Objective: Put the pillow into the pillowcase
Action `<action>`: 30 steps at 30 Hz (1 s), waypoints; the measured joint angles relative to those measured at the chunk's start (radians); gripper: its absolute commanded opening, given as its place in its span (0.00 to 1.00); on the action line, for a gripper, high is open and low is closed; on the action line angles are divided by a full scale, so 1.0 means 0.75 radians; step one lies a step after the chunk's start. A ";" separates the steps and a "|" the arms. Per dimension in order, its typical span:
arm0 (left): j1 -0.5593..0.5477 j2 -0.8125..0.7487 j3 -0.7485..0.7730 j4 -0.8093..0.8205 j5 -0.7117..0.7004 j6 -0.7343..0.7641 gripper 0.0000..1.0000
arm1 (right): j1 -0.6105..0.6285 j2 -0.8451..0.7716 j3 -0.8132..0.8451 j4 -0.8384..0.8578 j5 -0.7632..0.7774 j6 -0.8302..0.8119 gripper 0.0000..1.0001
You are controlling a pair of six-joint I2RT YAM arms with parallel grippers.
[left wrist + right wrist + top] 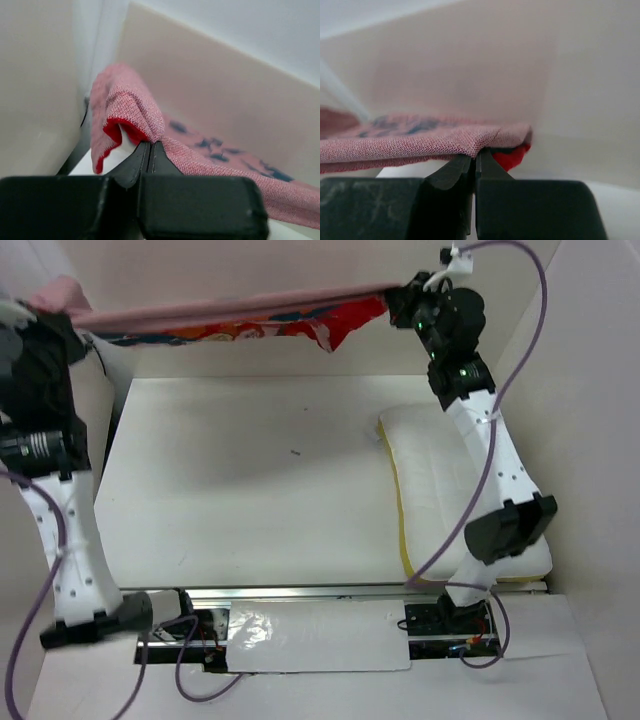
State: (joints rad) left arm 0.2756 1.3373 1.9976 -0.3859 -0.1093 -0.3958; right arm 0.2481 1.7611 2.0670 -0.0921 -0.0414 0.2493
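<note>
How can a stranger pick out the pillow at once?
Look at the white table; on its right side, under the right arm, lies the pillow. It is plump, plain white with yellow piping, unlike the pink-and-red pillowcase held up behind.

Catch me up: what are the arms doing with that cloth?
The two grippers hold the pillowcase stretched in the air along the far side of the table. The left gripper is pinched shut on one end, the right gripper on the other. The pillow lies on the table's right side, not yet inside.
</note>
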 measured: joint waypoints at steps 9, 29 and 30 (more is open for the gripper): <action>0.027 -0.660 -1.267 -0.009 -0.277 -0.397 0.00 | 0.116 -0.330 -1.169 0.197 -0.165 0.183 0.07; 0.064 -0.301 -1.408 -0.699 -0.525 -1.016 0.65 | 0.805 -0.443 -1.615 -0.339 -0.098 0.122 0.13; 0.065 -0.314 -1.394 -0.704 -0.526 -1.008 0.75 | 0.860 -0.459 -1.615 -0.363 -0.106 0.104 0.13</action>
State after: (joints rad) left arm 0.3244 1.1019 0.9520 -0.9142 -0.5037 -1.1515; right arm 0.8928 1.4166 0.8555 -0.3641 -0.1211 0.3271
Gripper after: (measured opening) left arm 0.530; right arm 0.132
